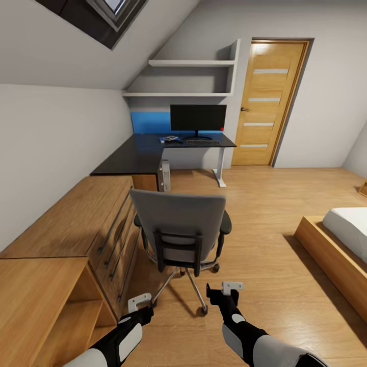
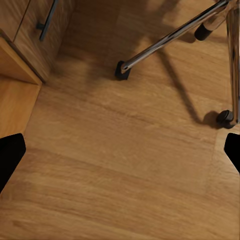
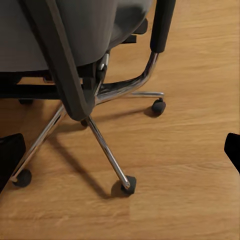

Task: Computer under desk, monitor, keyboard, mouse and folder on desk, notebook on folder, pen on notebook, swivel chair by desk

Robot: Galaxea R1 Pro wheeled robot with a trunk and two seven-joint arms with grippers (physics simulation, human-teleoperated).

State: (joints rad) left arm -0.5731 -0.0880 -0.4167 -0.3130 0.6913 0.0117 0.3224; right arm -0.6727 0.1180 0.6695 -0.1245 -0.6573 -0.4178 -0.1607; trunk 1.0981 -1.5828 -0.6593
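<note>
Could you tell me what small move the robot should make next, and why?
Probably bring the right gripper forward to the swivel chair backrest: the chair stands apart from the desk, its back toward the robot, and both open grippers hang low behind it.

One swivel chair [image 1: 179,229], one desk [image 1: 137,155], one monitor [image 1: 198,118], one door [image 1: 268,102], perhaps one keyboard [image 1: 203,142].

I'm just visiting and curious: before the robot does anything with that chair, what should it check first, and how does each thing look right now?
1. Both hands free: left gripper and right gripper open, empty. Ok.
2. Chair within reach: directly ahead, its back to the robot. Ok.
3. Chair beside the desk: well short of it. Not ok.
4. Monitor and keyboard on the desk: ok.
5. Computer under the desk: ok.
6. Folder on the seat: the backrest hides it. Cannot tell.
</note>
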